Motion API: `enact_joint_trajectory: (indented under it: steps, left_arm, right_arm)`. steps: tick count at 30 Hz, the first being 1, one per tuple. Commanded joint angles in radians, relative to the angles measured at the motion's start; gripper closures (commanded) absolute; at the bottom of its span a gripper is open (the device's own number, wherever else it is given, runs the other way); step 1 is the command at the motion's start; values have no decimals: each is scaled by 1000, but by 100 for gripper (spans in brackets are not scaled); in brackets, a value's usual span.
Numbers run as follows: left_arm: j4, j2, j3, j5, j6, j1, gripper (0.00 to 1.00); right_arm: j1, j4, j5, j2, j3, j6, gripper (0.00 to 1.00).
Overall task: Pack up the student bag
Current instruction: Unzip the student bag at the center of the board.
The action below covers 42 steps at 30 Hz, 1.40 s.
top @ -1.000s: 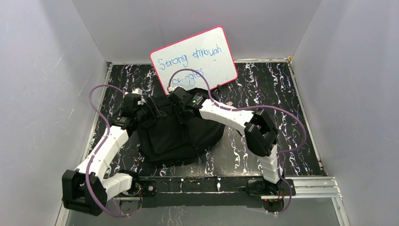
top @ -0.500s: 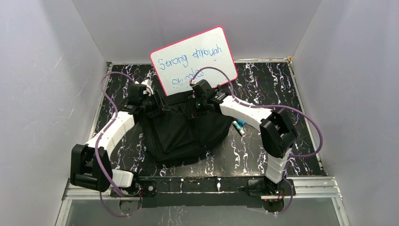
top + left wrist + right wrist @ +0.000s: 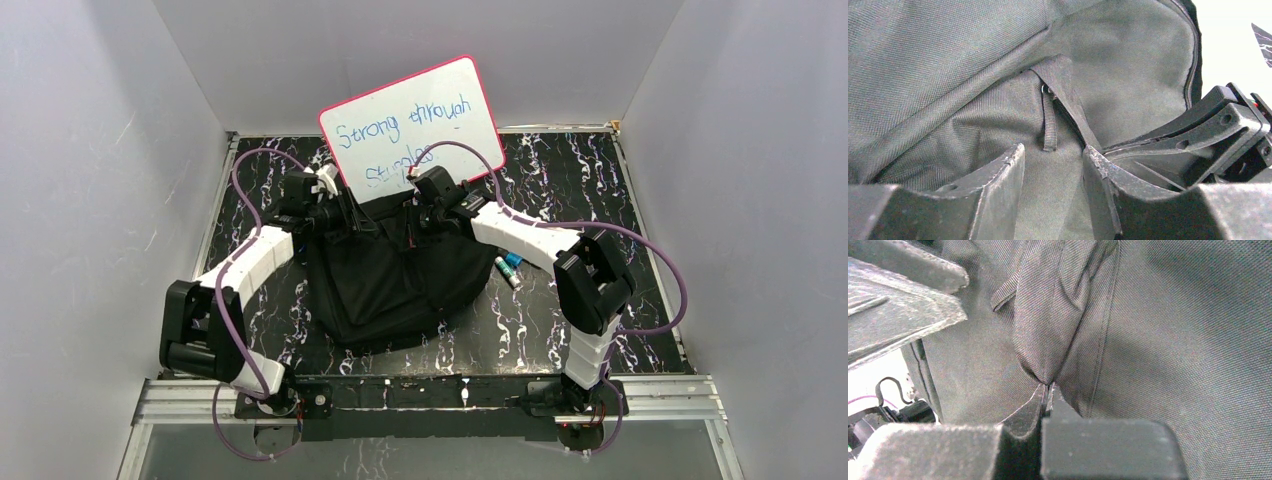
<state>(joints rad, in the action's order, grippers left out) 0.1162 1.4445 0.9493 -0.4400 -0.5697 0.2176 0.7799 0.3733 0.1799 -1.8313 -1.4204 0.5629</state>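
Soft, slumped student bag [image 3: 390, 275] of coarse black weave

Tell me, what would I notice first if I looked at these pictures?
The big black bag sits in the middle of the table, and the right fingers pinch a fold of its cloth. Behind it, a pink-edged whiteboard with blue handwriting stands tilted. Two markers lie just right of the bag.

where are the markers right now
In the top view, the markers lie on the table just right of the student bag.
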Motion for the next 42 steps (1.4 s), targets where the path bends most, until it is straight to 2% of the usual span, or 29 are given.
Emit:
enact_joint_trajectory:
  steps: [1, 16, 30, 32, 37, 41, 42]
  left_arm:
    - [-18, 31, 40, -69, 12, -5, 57]
    - [-26, 129, 72, -101, 55, 16, 63]
    - [-41, 182, 77, -130, 78, 35, 74]
    - [-45, 184, 80, -139, 82, 38, 79]
    - [-48, 176, 84, -163, 87, 40, 100]
    - [-34, 140, 85, -168, 97, 39, 100]
    - [-28, 130, 87, -169, 101, 39, 100]
  right_arm:
    - [-4, -66, 27, 48, -2, 10, 100]
    - [-3, -77, 48, 37, -2, 18, 100]
    - [-3, -79, 62, 31, -6, 26, 100]
    - [-3, -78, 64, 30, -6, 27, 100]
    - [-3, -79, 66, 26, -7, 28, 100]
    - [-3, -74, 61, 25, -6, 27, 100]
    - [-3, -72, 54, 25, -6, 27, 97]
